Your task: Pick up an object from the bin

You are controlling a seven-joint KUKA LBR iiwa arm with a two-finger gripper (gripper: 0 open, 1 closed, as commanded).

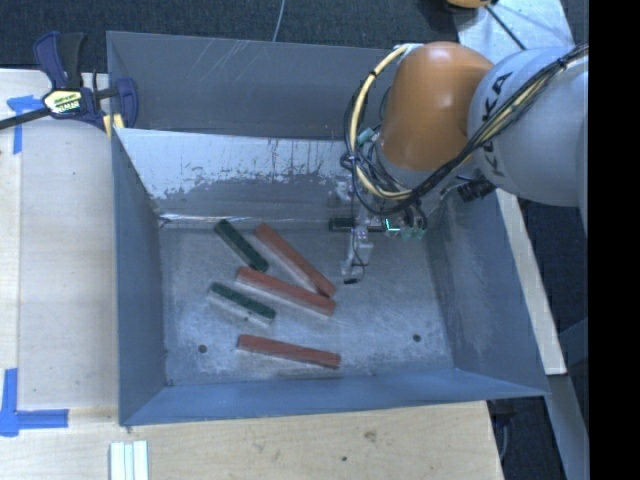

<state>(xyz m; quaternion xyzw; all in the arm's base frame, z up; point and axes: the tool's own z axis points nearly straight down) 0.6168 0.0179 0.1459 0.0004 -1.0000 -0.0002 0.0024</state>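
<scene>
Gripper hangs low over the floor of the bin, right of centre and nearer the far wall. Can't tell from this angle whether it's wide or narrow, and nothing is visible in it. It sits just beside the right-hand end of the upper reddish-brown bar, which runs diagonally from near the far wall down toward the centre. That end meets the right end of the middle reddish-brown bar in a shallow V. They look to be touching, but I can't tell which one lies on top. My read is that the upper bar is the nearest candidate, though closing at the V end risks catching both. The upper dark green bar lies just beside its left end, and the lower dark green bar sits close under the middle bar, so that cluster is tight. The lower reddish-brown bar lies flat and alone toward the near edge, well apart from the rest, and is probably the cleanest pick. The upper green and upper reddish-brown bars reach the foot of the far wall; the other sticks are off the walls, so no edge is pinning those. The right half of the floor is bare up to the right wall, which leaves open room for the arm coming in from that side. The left side is more crowded, and the near-left corner is clear but a longer reach.
</scene>
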